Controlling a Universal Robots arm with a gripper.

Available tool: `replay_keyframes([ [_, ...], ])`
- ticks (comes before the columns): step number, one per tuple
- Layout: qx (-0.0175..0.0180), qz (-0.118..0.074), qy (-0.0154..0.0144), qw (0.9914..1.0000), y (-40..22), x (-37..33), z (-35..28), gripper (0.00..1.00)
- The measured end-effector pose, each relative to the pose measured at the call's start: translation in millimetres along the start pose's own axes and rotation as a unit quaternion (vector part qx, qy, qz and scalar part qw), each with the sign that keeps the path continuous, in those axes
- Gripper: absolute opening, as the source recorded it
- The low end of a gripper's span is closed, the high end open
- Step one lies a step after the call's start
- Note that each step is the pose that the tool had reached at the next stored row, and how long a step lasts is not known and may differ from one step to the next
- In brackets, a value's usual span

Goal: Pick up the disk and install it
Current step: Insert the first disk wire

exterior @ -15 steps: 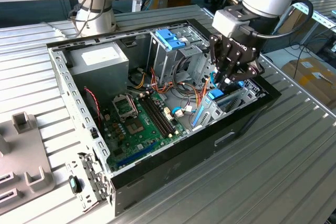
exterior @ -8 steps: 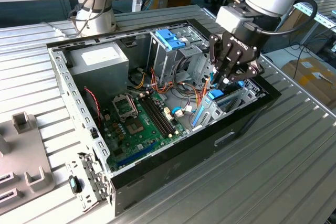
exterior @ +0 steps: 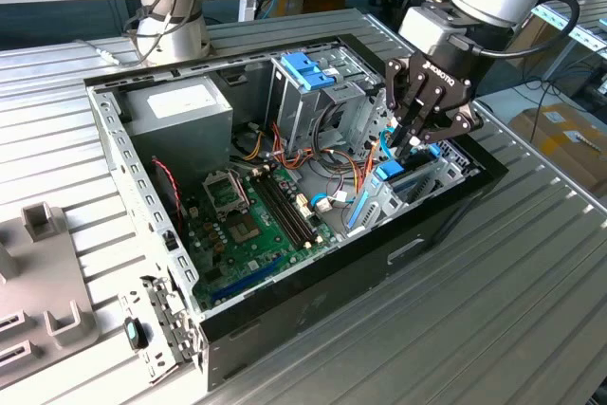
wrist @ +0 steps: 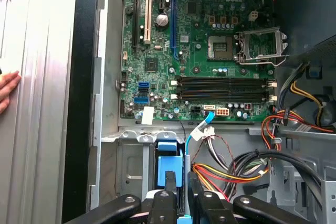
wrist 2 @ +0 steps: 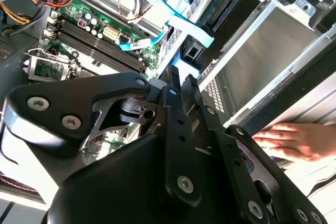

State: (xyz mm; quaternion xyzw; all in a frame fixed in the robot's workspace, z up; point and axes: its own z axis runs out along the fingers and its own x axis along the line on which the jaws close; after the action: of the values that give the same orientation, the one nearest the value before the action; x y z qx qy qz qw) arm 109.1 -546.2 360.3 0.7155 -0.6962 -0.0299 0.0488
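Observation:
The disk [exterior: 391,174] stands on edge in the drive bay at the open computer case's [exterior: 417,251] end on the exterior view's right. Of it I see mainly the light-blue carrier rail. My gripper [exterior: 411,144] reaches down into that bay from above, its black fingers drawn close together on the carrier's upper edge. In the first wrist view the disk [wrist: 169,153] shows as a blue block just beyond the gripper [wrist: 182,182], one finger overlapping it. The second wrist view has the gripper [wrist 2: 182,85] with only a thin slit between its fingers; what lies between them is hidden.
A darker blue bracket [exterior: 308,68] tops the metal drive cage beside the bay. Loose coloured cables [wrist: 236,166] and a blue cable [wrist: 202,127] crowd the bay. The green motherboard [exterior: 251,220] fills the case floor. A person's hand [wrist 2: 299,140] rests just outside the case wall.

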Motion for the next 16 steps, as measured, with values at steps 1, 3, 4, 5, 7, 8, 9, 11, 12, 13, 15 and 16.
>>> replay_keyframes([
  [1, 0.0011, 0.000, -0.0005, 1.00000, -0.1, -0.1, 0.1, 0.24],
  [3, 0.0110, 0.000, -0.0040, 0.99993, -0.1, 0.0, 0.5, 0.24],
  [4, 0.0161, 0.000, -0.0071, 0.99985, -0.1, 0.0, 0.6, 0.24],
  [5, 0.0176, -0.001, -0.0097, 0.99980, -0.1, 0.0, 0.7, 0.24],
  [7, 0.0180, -0.001, -0.0117, 0.99977, -0.1, -0.1, 0.6, 0.24],
  [8, 0.0181, -0.001, -0.0134, 0.99975, -0.1, 0.0, 0.5, 0.24],
  [9, 0.0187, -0.001, -0.0171, 0.99968, 0.0, 0.0, 0.6, 0.24],
  [11, 0.0201, -0.002, -0.0238, 0.99951, 0.0, -0.1, 0.5, 0.24],
  [12, 0.0201, -0.002, -0.0243, 0.99950, 0.0, -0.1, 0.5, 0.24],
  [13, 0.0202, -0.002, -0.0244, 0.99950, 0.0, -0.1, 0.6, 0.24],
  [15, 0.0202, -0.002, -0.0245, 0.99949, 0.0, -0.1, 0.6, 0.24],
  [16, 0.0202, -0.002, -0.0246, 0.99949, 0.0, -0.1, 0.6, 0.24],
])
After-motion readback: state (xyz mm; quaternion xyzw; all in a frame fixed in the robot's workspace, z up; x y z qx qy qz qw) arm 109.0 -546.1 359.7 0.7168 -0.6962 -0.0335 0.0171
